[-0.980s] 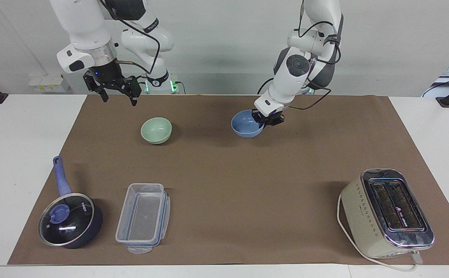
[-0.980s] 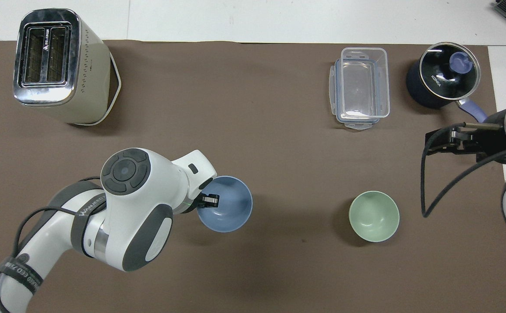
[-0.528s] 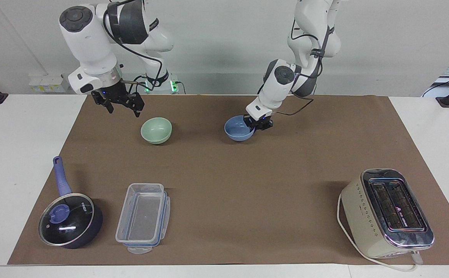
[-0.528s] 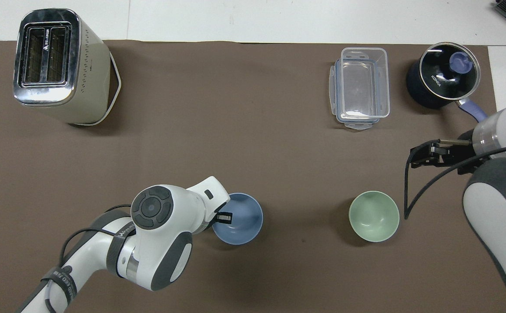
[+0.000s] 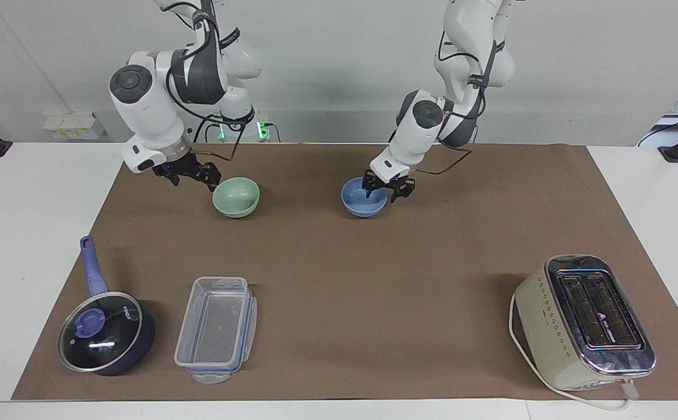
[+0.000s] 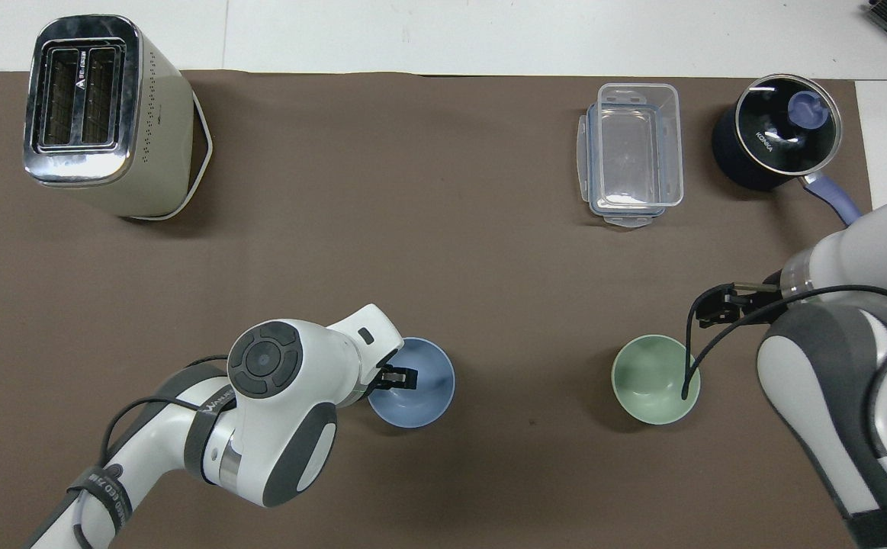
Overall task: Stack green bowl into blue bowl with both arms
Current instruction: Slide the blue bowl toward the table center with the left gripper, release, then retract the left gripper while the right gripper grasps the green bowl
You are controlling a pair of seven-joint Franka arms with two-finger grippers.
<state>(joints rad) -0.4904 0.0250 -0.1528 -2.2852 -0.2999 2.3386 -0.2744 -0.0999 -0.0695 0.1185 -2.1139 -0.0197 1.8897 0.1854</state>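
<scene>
From the facing camera I've got the blue bowl sitting flat on the brown mat, near the middle of the table, and my left gripper straddles its rim on the right side, fingers spread, one inside and one outside, gripping nothing, which I read as a release so the bowl can wait as the receiver. The green bowl stands level with it, toward the right arm's end, well apart from it, upright and empty. My right gripper is still high, coming down toward that bowl, jaws parted and empty, not touching it as far as I can see; that looks like a lineup for a rim pinch. Switching overhead: the blue bowl shows the left gripper over its rim, fingers apart. The green bowl is clear of the right gripper, which sits off its rim. The toaster, the clear container and the lidded saucepan lie farther from the robots, out of the way.
</scene>
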